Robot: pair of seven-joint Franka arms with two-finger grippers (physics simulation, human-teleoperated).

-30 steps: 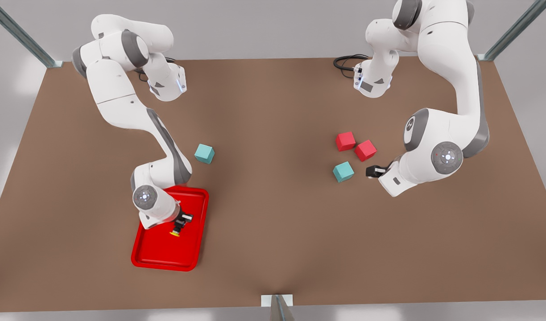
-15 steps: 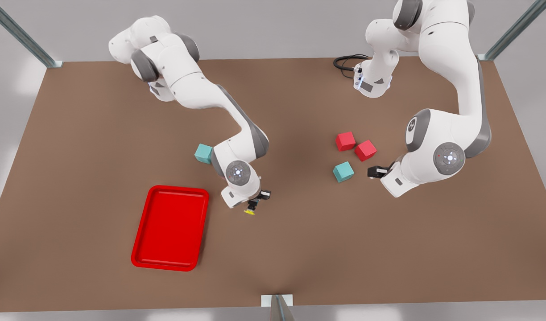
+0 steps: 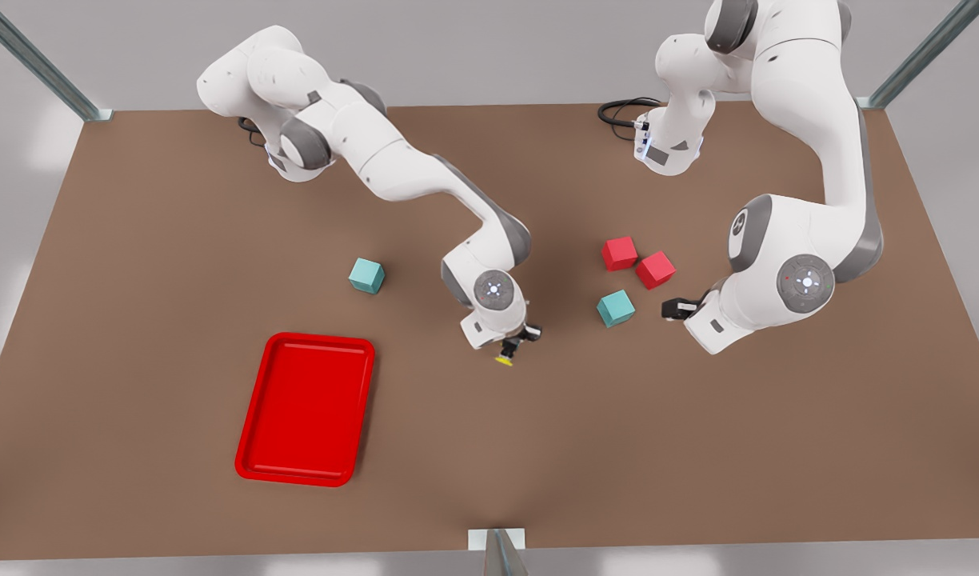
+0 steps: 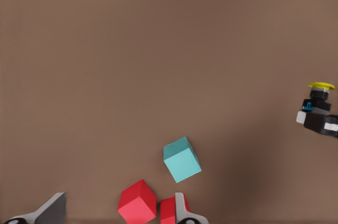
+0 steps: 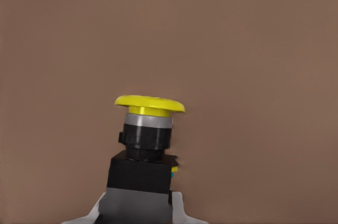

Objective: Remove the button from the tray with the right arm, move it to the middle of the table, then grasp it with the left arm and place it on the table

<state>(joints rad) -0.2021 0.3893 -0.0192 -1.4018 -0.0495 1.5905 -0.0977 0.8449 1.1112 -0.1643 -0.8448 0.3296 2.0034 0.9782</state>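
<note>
The button (image 3: 504,358), yellow cap on a black body, is held sideways above the table (image 3: 489,464) near its middle. My right gripper (image 3: 512,346) is shut on its dark body. In the right wrist view the button (image 5: 148,134) stands out from between the fingers (image 5: 178,205). The red tray (image 3: 305,408) lies empty toward the front view's left. My left gripper (image 3: 672,309) waits open low over the table at the front view's right, beside the cubes. From the left wrist view, the held button (image 4: 320,93) shows beyond the teal cube (image 4: 181,159).
Two red cubes (image 3: 619,253) (image 3: 655,269) and a teal cube (image 3: 615,308) sit between the two grippers. Another teal cube (image 3: 366,275) lies behind the tray. A black cable (image 3: 621,112) coils at the far edge.
The right arm has lifted the button out of the tray and carried it toward the front view's right, to the table's middle. The left arm has barely moved.
</note>
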